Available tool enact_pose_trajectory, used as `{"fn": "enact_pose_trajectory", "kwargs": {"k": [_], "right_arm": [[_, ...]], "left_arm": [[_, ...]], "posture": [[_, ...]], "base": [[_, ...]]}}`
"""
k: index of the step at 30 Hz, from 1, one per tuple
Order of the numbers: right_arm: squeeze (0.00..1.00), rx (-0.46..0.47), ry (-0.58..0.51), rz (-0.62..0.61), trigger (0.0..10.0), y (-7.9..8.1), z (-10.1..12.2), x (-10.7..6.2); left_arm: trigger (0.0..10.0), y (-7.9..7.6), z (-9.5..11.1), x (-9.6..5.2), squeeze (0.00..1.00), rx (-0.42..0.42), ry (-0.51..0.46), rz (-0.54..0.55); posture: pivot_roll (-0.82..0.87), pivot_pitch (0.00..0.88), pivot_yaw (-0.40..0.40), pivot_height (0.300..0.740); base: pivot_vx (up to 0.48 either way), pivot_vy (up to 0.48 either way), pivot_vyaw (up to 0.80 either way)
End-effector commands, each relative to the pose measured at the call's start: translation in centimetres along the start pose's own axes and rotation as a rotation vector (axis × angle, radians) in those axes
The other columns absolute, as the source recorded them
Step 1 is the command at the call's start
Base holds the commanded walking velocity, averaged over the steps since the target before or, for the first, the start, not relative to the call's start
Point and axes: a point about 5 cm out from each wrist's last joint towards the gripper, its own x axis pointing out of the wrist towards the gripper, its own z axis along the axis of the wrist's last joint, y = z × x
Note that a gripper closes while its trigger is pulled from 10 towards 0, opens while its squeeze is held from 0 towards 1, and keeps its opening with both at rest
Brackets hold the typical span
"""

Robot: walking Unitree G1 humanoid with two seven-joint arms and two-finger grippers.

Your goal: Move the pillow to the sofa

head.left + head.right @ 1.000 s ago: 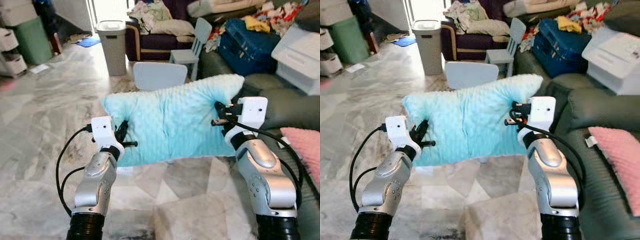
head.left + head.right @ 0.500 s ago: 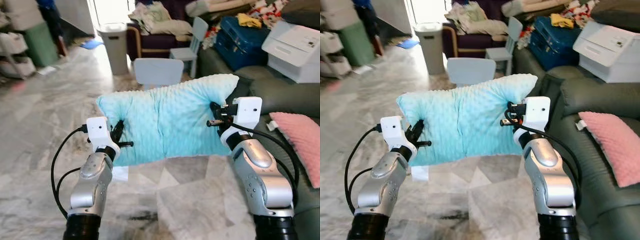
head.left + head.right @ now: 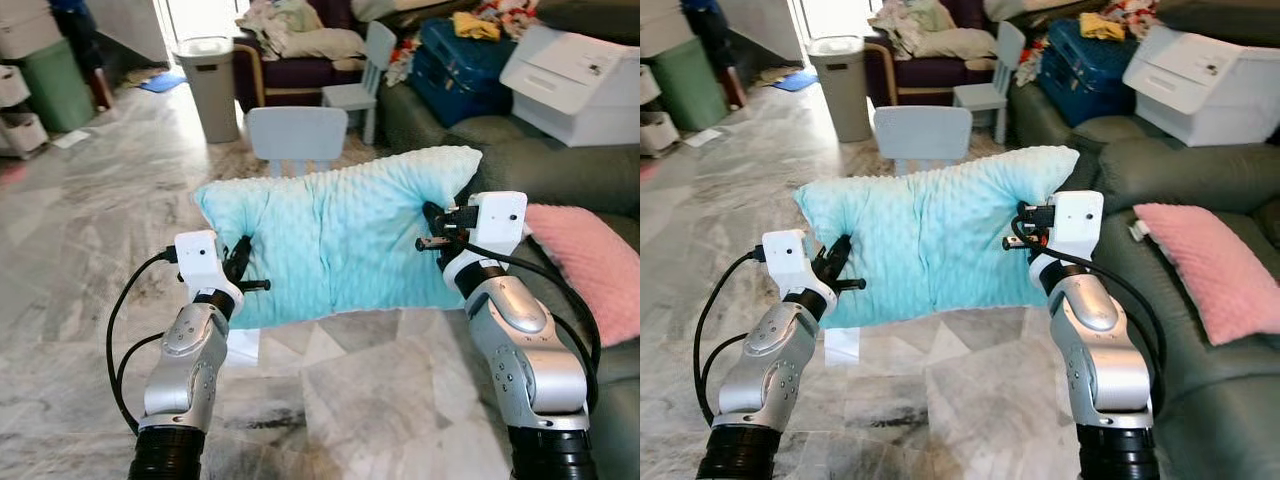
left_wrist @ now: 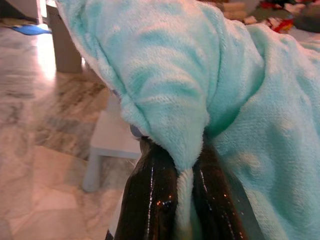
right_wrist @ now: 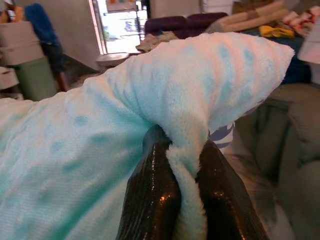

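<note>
Both grippers are clamped on the pillow (image 3: pixel 340 245): your left gripper (image 3: pixel 243 272) pinches its left edge, your right gripper (image 3: pixel 432 228) its right edge. It hangs stretched between them over the marble floor (image 3: pixel 90 240). Pickup looks done; carrying it right onto the sofa (image 3: pixel 1230 400) remains.

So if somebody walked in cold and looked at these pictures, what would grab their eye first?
First, the big mint-green pillow, held up in the air above the marble floor. The left pincer pinches its left edge and the right pincer its right edge, each shut on a fold of fabric. Next, the dark green sofa on the right, with a pink cushion lying on its seat.
</note>
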Motion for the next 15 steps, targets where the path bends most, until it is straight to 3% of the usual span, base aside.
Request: {"fn": "enact_pose_trajectory", "kwargs": {"k": [1, 12, 15], "right_arm": [[0.00, -0.001, -0.013, 0.005, 10.0, 0.11, 0.53, 0.12], [0.00, -0.003, -0.011, 0.007, 10.0, 0.19, 0.50, 0.09], [0.00, -0.004, -0.010, 0.006, 10.0, 0.20, 0.51, 0.08]], "left_arm": [[10.0, -0.22, 0.67, 0.15, 0.00, 0.005, -0.026, -0.020], [10.0, -0.32, 0.66, -0.13, 0.00, -0.014, -0.024, -0.051], [10.0, -0.37, 0.59, -0.14, 0.00, -0.025, -0.021, -0.062]], "posture": [[-0.09, 0.000, 0.018, 0.740], [-0.09, 0.000, 0.019, 0.740], [-0.09, 0.000, 0.019, 0.740]], "base": [[0.000, 0.000, -0.78], [0.000, 0.000, -0.78], [0.291, 0.000, -0.78]]}}
